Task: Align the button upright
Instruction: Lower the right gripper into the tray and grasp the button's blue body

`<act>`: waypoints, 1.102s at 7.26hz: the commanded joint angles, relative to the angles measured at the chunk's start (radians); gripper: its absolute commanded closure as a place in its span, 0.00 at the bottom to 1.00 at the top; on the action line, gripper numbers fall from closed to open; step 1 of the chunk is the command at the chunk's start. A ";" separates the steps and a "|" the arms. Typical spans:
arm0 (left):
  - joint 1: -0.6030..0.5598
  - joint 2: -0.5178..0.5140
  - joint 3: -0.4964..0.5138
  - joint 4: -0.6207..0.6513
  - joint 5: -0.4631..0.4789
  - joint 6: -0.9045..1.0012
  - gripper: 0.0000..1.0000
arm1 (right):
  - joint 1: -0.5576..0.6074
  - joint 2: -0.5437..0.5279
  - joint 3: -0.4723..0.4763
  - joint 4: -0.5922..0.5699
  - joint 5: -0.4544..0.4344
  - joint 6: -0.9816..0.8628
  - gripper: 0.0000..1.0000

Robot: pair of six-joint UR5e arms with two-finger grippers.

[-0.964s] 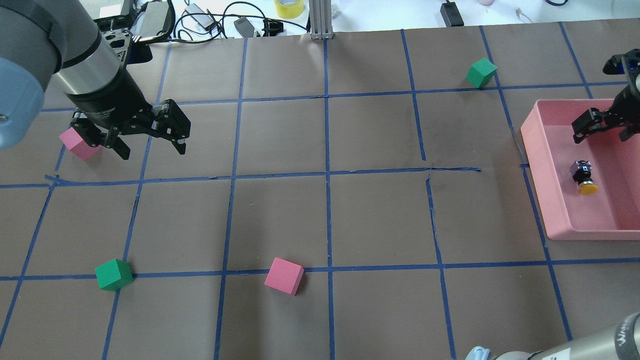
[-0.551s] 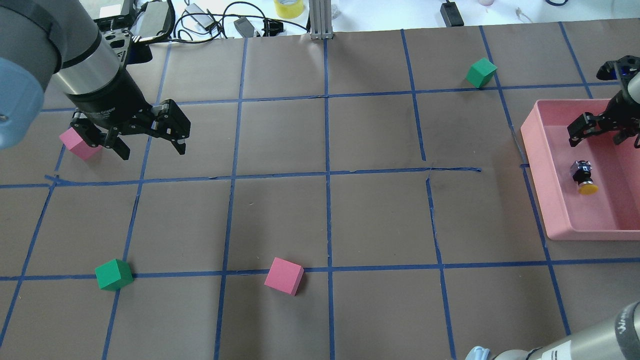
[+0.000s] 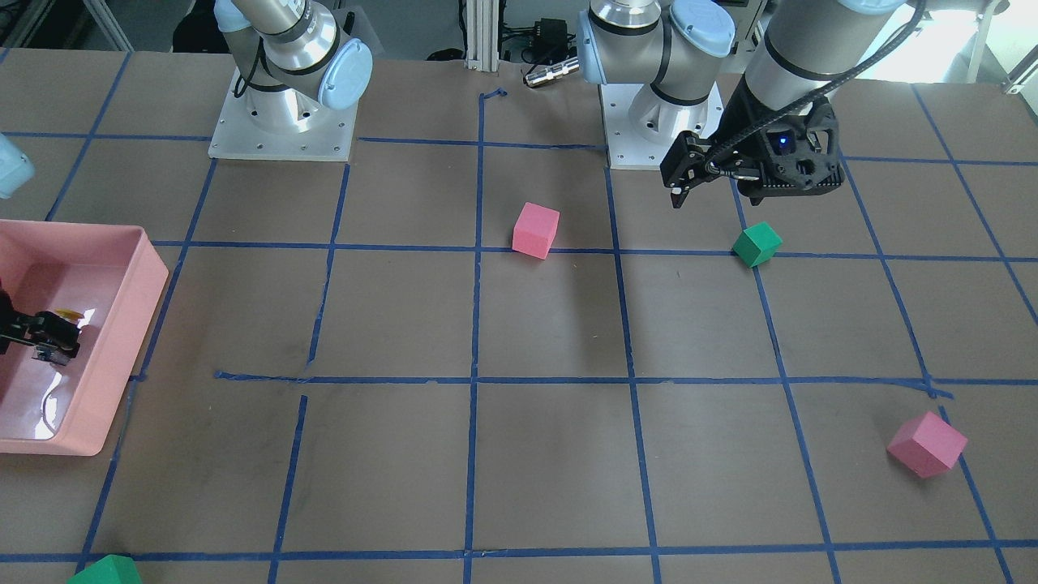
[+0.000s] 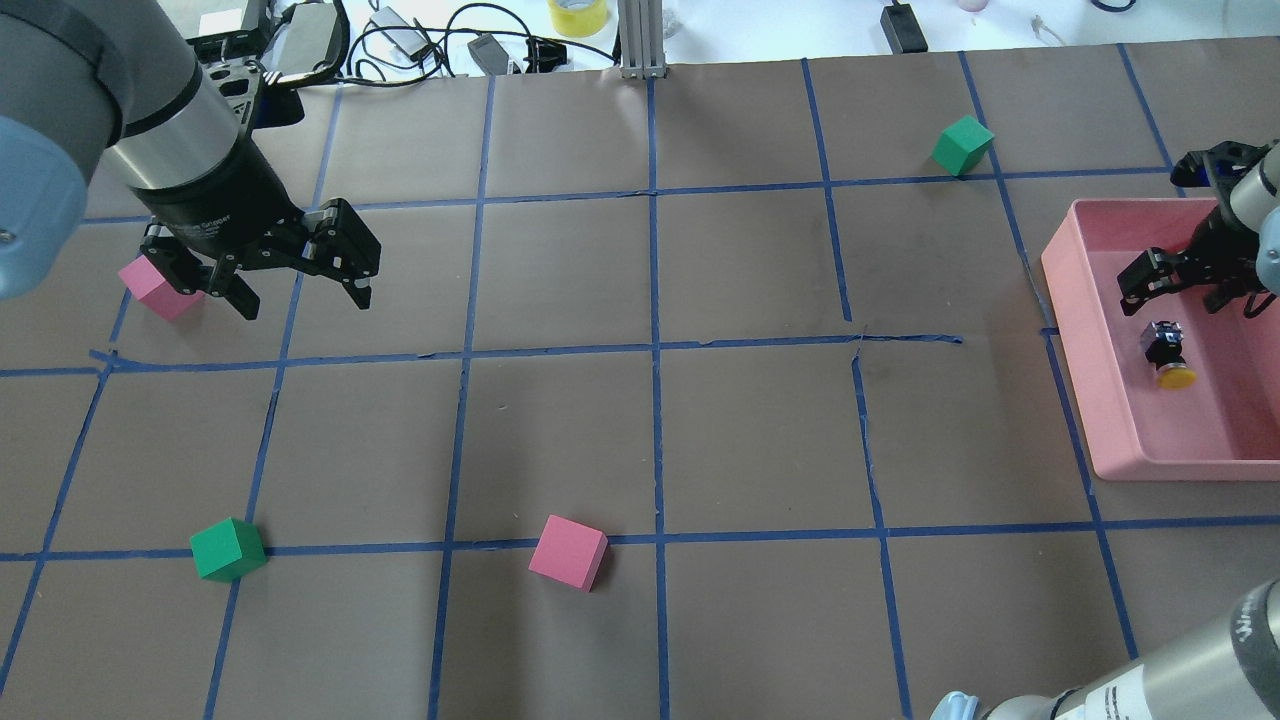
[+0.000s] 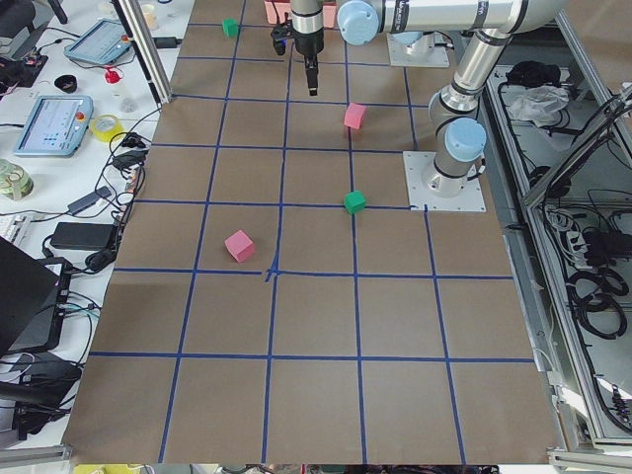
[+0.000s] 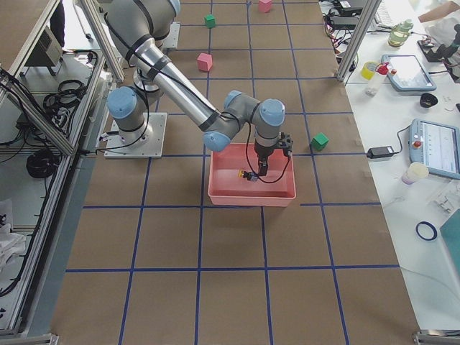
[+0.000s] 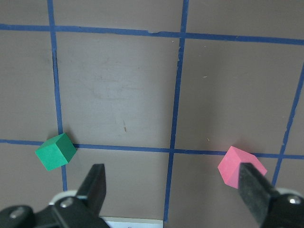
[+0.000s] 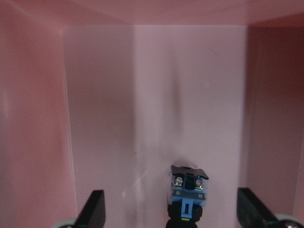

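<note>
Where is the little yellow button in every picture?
Front-facing: button far left in the pink tray, half hidden by the right fingers.
Overhead: button at the right edge, in the tray.
Exterior left: cannot make it out.
Exterior right: button in the middle, in the tray.
Left wrist: not in it.
Right wrist: button at bottom centre.
Shared landmark: the pink tray.

The left pincer and the right pincer well apart, both aimed downward, jaws spread wide.
</note>
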 commanded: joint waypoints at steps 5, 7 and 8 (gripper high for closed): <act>-0.001 -0.001 0.000 0.000 0.000 0.000 0.00 | -0.011 0.003 0.040 -0.025 0.000 0.000 0.02; -0.001 -0.001 0.000 0.000 0.000 0.000 0.00 | -0.015 0.004 0.048 -0.026 -0.003 0.000 0.02; -0.001 -0.001 0.000 0.000 0.000 0.000 0.00 | -0.015 0.017 0.049 -0.050 -0.003 0.000 0.02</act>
